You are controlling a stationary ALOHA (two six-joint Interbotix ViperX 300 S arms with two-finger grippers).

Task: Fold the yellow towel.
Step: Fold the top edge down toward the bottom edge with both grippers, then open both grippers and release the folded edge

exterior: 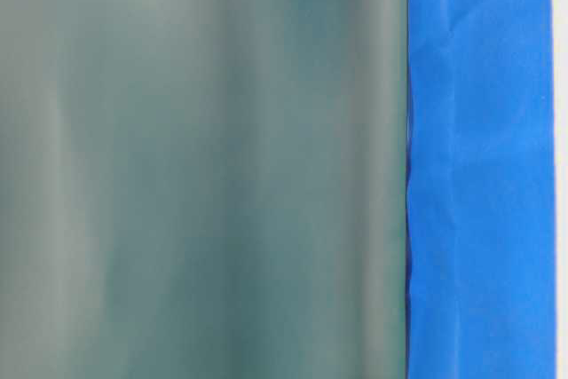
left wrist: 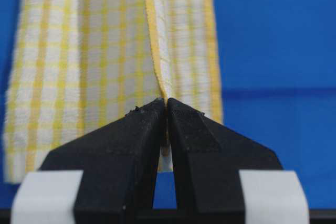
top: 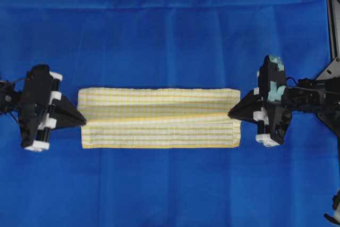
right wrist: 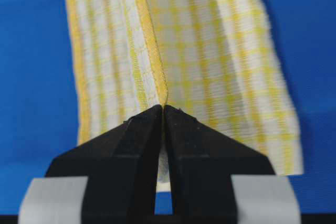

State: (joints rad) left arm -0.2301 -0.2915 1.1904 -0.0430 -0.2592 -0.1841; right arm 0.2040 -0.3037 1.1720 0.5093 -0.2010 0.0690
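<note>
The yellow towel [top: 159, 118] lies as a long checked strip across the middle of the blue cloth, folded lengthwise with a raised hem ridge along its middle. My left gripper [top: 84, 120] is shut on the towel's left end. In the left wrist view the black fingers [left wrist: 131, 140] pinch the yellow hem of the towel [left wrist: 94, 61]. At the right end my right gripper [top: 230, 114] is shut on the towel as well. The right wrist view has the hem of the towel [right wrist: 210, 61] clamped between the closed fingers [right wrist: 199, 145].
A large plain blue cloth [top: 159, 35] covers the whole table around the towel. Black arm hardware [top: 329, 3] stands at the right edge. The table-level view is filled by a blurred grey-green surface [exterior: 195, 166] with a strip of blue cloth [exterior: 479, 166] on its right.
</note>
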